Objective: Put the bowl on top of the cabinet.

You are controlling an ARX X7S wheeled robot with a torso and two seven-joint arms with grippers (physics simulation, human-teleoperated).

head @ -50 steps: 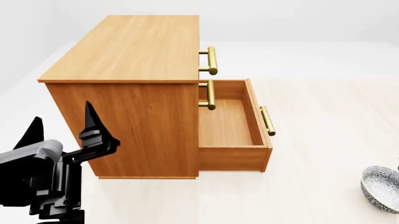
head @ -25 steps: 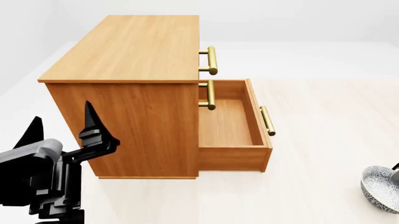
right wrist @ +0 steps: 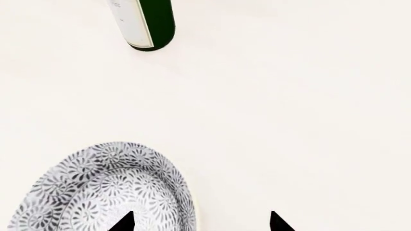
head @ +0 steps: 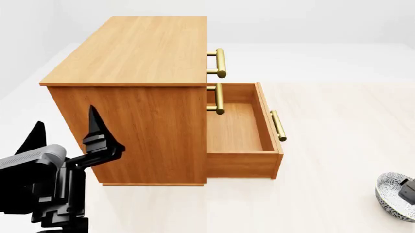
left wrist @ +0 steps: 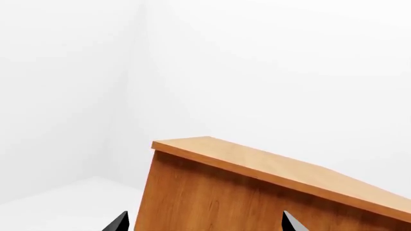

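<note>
Listing what my cameras give me at this moment.

Item one: the large orange-brown wooden cabinet (head: 139, 73), box-shaped with a flat top, brass bar handles (head: 220, 63) on its drawer fronts. Its lowest drawer (head: 241, 127) is pulled out and shows a bare wooden floor inside. The cabinet top carries nothing that I can see.

Item two: my left gripper (head: 65, 133), black, two pointed fingers spread wide apart with nothing between them. The cabinet's plain side panel stands just beyond the jaws; in the left wrist view only the two fingertips (left wrist: 119, 222) show, with the cabinet's top edge (left wrist: 270, 166) above and ahead of them.

Item three: the small round white ceramic bowl (right wrist: 106, 190) with a dense dark blue-grey leaf pattern, resting on the pale floor (head: 337, 145) well apart from the cabinet, on the open-drawer side. In the head view the bowl (head: 392, 196) is cut by the frame edge.

Item four: my right gripper (right wrist: 200, 222), jaws parted. One fingertip (right wrist: 122, 222) lies over the bowl's inside near its rim, the other over bare floor outside the bowl; whether either touches the bowl I cannot tell. It has hold of nothing.

Item five: a dark green and white cylinder (right wrist: 144, 24), beyond the jaws of the right gripper, well apart from the bowl.
</note>
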